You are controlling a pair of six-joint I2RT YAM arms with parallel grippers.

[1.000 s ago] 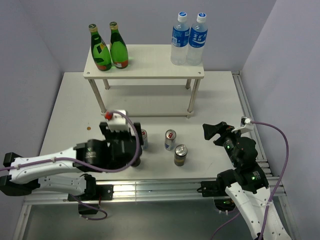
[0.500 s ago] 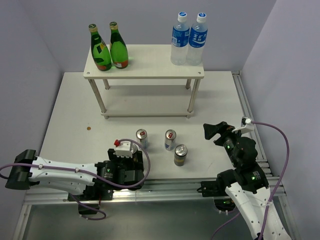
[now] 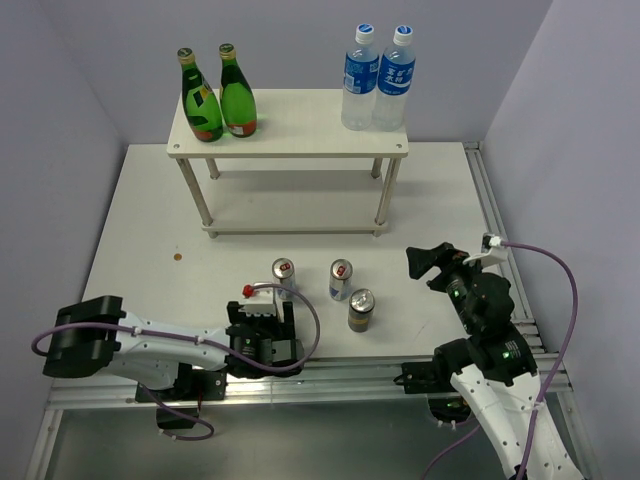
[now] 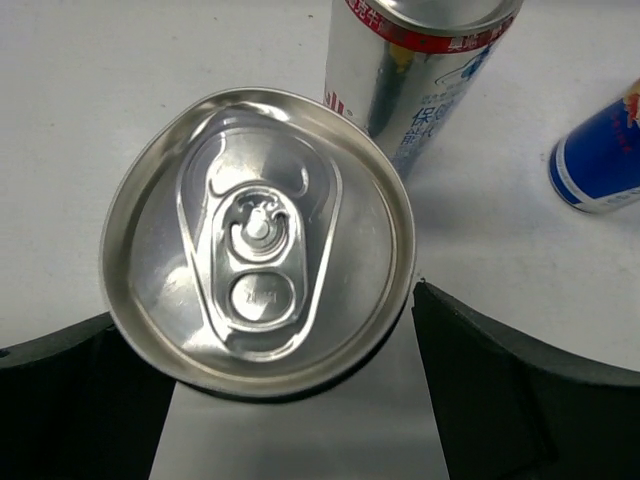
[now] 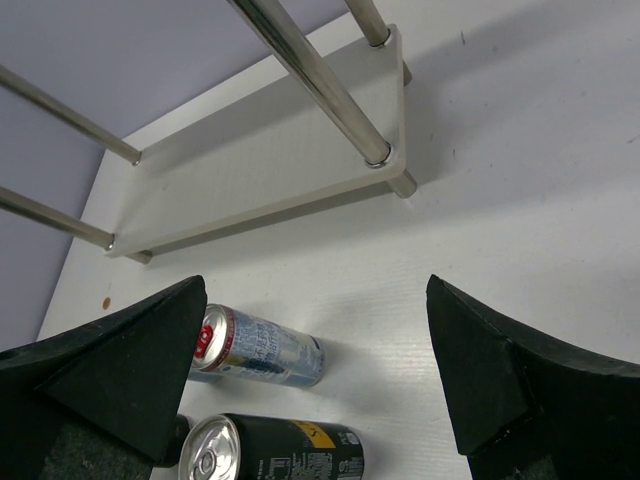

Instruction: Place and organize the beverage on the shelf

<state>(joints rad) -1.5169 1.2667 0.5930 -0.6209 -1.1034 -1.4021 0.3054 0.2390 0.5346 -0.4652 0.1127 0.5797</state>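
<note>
from above, you have the two green bottles [image 3: 205,105] standing side by side at the left end of the shelf [image 3: 300,125], with the water bottles [image 3: 376,78] at its right end. two slim silver cans [image 3: 341,280] and a dark can [image 3: 361,310] stand on the table [image 3: 140,220] in front of the shelf, not yet put up. the left gripper [image 3: 262,325] sits low by the near edge. the right gripper [image 3: 432,262] hangs well apart from the cans.

in your left wrist view, a fourth can [image 4: 258,255] stands upright, lid up, between the fingers [image 4: 520,390]. they flank it closely, but you cannot tell whether they pinch it.

in your right wrist view, the fingers [image 5: 110,370] are spread wide with nothing between them.

by my count, four of eight drinks are placed and four remain. the flanked can looks like your next one.
</note>
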